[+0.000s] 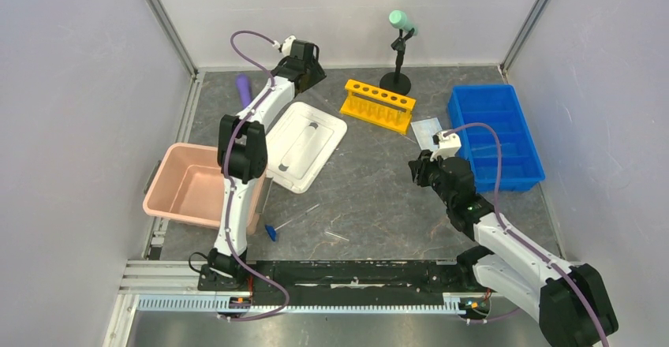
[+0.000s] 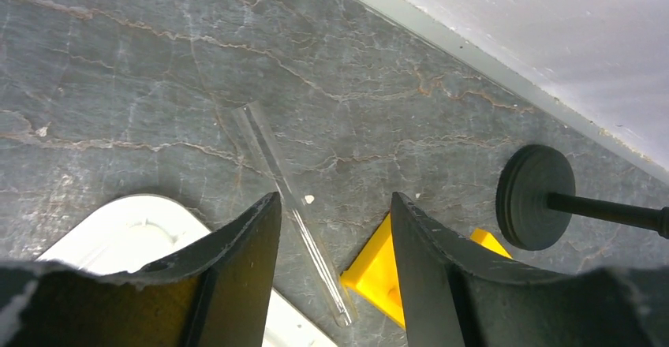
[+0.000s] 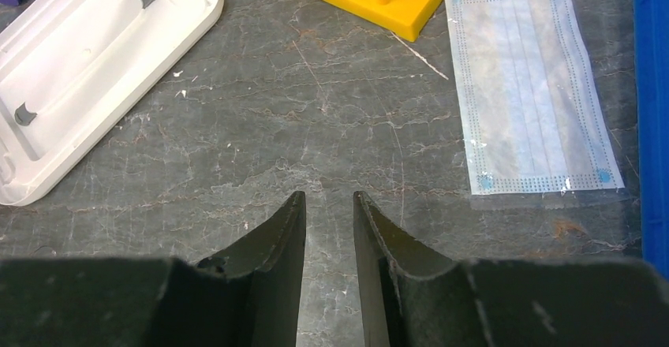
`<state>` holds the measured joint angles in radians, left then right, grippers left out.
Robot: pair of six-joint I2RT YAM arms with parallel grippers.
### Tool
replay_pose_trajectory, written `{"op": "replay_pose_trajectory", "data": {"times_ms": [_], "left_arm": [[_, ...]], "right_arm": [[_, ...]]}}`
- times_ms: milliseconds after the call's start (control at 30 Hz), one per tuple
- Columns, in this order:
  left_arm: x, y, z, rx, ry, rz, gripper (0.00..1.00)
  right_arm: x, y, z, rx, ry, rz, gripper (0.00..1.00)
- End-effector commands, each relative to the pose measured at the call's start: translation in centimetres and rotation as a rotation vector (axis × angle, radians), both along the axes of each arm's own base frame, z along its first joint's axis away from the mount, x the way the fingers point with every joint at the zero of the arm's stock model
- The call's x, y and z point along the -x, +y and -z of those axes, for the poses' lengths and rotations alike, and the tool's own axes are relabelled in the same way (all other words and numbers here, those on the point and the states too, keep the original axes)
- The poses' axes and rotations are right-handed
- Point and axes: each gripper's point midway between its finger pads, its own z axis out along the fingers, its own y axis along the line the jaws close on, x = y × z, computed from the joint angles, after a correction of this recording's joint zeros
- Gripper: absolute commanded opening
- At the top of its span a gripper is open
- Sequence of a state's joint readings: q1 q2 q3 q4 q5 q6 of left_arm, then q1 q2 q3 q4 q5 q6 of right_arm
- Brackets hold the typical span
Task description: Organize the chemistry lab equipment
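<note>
- While the left jaws stand open over the counter (image 2: 118,47), a thin clear tube (image 2: 284,193) lies flat between them.
- Right jaws hang slightly parted, empty, near the face mask (image 3: 532,87).

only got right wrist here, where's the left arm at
Observer: The left fingers hover open at the back of the table, straddling a thin clear tube that lies between the white tray and the yellow rack.
Operator: any other tubes loose
Observer: Yes, a blue-capped tube lies near the arm bases, just right of the pink bin.
Operator: whats behind the rack
Observer: A black stand with a mint-green top, close to the back wall.
</note>
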<state>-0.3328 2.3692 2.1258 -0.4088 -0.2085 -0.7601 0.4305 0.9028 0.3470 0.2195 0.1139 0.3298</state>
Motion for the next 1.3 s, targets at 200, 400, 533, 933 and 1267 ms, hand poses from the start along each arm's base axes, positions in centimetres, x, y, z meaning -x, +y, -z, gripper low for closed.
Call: {"op": "replay_pose_trajectory", "data": {"times_ms": [200, 400, 533, 933, 1267], "left_arm": [[1.4, 1.5, -3.9, -0.181, -0.043, -0.026, 0.59], [5.4, 1.8, -9.8, -0.355, -0.103, -0.049, 0.62], [8.4, -0.7, -11.6, -0.368, -0.138, -0.05, 0.62], [11.9, -3.7, -13.0, -0.26, -0.112, 0.095, 0.69], [21.5, 5.8, -15.3, -0.209, -0.126, 0.186, 0.75]], "right_arm": [[-0.4, 0.2, -0.5, -0.015, -0.022, 0.006, 0.34], [-0.3, 0.4, -1.0, -0.031, -0.04, -0.005, 0.34], [-0.2, 0.5, -1.1, -0.039, -0.044, -0.01, 0.34], [-2.2, 3.1, -4.2, -0.016, -0.05, -0.122, 0.35], [-12.1, 12.4, -11.2, 0.089, -0.109, -0.269, 0.38]]}}
